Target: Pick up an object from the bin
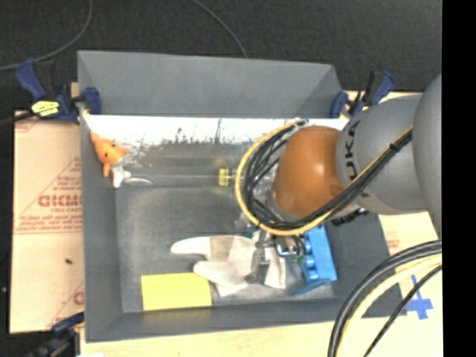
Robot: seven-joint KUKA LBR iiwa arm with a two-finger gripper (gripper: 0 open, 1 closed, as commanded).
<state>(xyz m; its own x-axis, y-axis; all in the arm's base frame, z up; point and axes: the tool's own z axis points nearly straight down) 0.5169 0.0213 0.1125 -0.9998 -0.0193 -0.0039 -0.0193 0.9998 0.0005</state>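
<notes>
Claw [265, 262] over crumpled white piece [227, 262]
Both are seen beside a blue block [318, 257] toward the bin's [208, 80] front right corner (clenched or released cannot be told).

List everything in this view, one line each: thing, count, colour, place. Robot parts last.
bin: one, grey, middle of the view.
toy: one, orange, back left corner of the bin.
tube: one, clear with a yellowish cap, lying along the back wall.
flat block: one, yellow, front left.
glove: one, white, front middle, partly under the hand.
brick: one, blue, front right, beside the hand.
arm: one, grey, reaching in from the right.
cover: one, orange, on the wrist, looped by cables.
hand: one, dark, low over the white glove.
</notes>
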